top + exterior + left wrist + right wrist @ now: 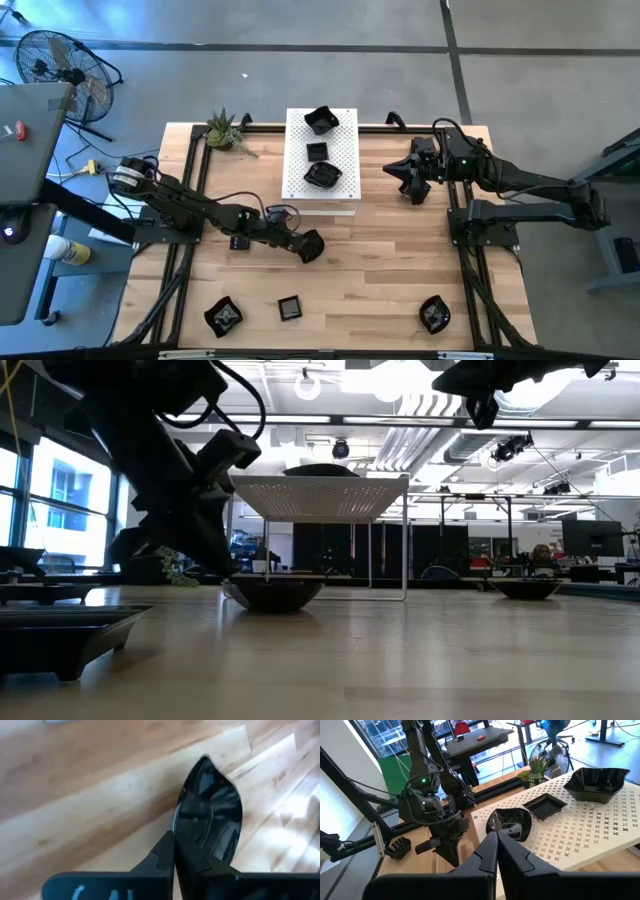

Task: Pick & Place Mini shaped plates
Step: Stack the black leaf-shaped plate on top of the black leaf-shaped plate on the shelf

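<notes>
My left gripper [300, 243] reaches in from the table's left to mid-table and is shut on a glossy black mini shaped plate [312, 246], a pointed, leaf-like dish [212, 810]. In the low view this dish [275, 593] sits with its underside on the wood. Three more black dishes lie on the white perforated board [345, 160]. Others rest on the table near its front edge [223, 316], [290, 307], [434, 314]. My right gripper [400, 175] hangs shut and holding nothing above the table, right of the board. My left gripper pinches the dish's rim [186, 851] at the end nearest the arm, one finger on the inner side and one on the outer side. The fingers slant down from the table's left. The dish's underside [275, 603] rests on the table.
The white board stands on thin legs at the table's far middle [320, 495]. A small green plant [225, 128] sits at the far left corner. Black frame rails run along both table sides [190, 200], [455, 230]. Bare wood lies between the board and the front dishes.
</notes>
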Controlling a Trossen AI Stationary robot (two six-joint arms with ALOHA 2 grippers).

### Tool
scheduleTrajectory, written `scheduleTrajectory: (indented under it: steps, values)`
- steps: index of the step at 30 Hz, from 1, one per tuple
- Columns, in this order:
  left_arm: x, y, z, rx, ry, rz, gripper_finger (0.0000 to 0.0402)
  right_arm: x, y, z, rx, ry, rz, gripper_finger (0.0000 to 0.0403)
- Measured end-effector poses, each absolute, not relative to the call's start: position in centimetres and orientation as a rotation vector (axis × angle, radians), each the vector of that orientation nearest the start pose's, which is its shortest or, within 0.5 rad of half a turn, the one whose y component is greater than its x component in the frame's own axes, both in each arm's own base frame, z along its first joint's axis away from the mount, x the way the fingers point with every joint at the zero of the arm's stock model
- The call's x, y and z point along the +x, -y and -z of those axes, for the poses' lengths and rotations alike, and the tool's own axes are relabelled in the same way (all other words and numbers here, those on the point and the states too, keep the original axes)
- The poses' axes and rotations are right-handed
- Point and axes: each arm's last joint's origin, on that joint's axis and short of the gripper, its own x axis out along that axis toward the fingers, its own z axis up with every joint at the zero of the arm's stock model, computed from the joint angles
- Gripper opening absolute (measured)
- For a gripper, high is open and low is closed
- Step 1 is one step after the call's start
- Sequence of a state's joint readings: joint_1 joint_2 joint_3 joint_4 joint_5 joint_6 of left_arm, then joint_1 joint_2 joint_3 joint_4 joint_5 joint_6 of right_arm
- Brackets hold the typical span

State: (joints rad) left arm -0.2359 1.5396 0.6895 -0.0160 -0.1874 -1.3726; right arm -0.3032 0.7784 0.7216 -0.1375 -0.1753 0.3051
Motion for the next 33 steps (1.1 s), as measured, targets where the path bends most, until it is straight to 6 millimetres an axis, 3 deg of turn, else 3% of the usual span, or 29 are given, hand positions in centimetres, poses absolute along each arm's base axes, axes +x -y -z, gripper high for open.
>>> scheduleTrajectory:
  steps: [12,24,33]
  values:
    - [27.34,6.07,-14.88,-1.129,-0.738,-0.537,0.0103,16.80,4.73,-31.63,0.355,-0.168,0.157,0.0005]
    - [27.20,6.02,-14.73,-1.148,-0.745,-0.566,0.0063,16.81,4.74,-31.62,0.354,-0.168,0.159,0.0006]
    - [27.92,6.19,-14.15,-1.177,-0.714,-0.553,0.0060,16.80,4.74,-31.63,0.351,-0.168,0.160,0.0006]
